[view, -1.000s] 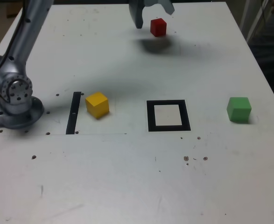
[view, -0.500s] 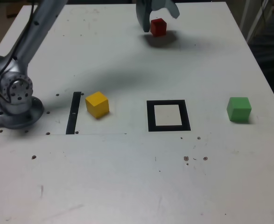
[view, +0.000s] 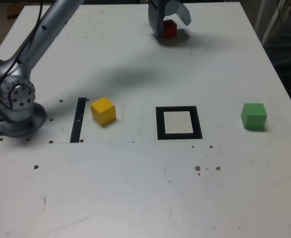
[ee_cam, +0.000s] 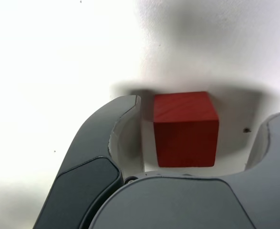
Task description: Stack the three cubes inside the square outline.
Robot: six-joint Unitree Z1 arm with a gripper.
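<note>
- Three cubes on the desk point(view: 135, 193), none stacked yet: red cube point(view: 171, 29) far back at about 12 o'clock in the exterior view, yellow cube point(view: 103, 110) at about 9 o'clock from the square outline point(view: 179, 123), green cube point(view: 254, 116) at about 3 o'clock from it.
- Square outline still without a cube, white centre bare.
- Claw point(view: 168, 19) down around the red cube, jaws fairly wide, one on each side; in the wrist view a gap visible between each jaw and the red cube point(ee_cam: 185, 129), so no hold yet.
- Likely light, rigid and solid; matte faces, so probably not slippery and unlikely to crush or deform under a firm pinch.
- Best taken on two opposite flat side faces, mid-height, jaws square to those faces to avoid twisting on closing.
- Cube sits nearer one jaw in the wrist view; may be nudged sideways on the smooth desk before both jaws bear.
- Flat tops suggest stable stacking if set down level and centred.
</note>
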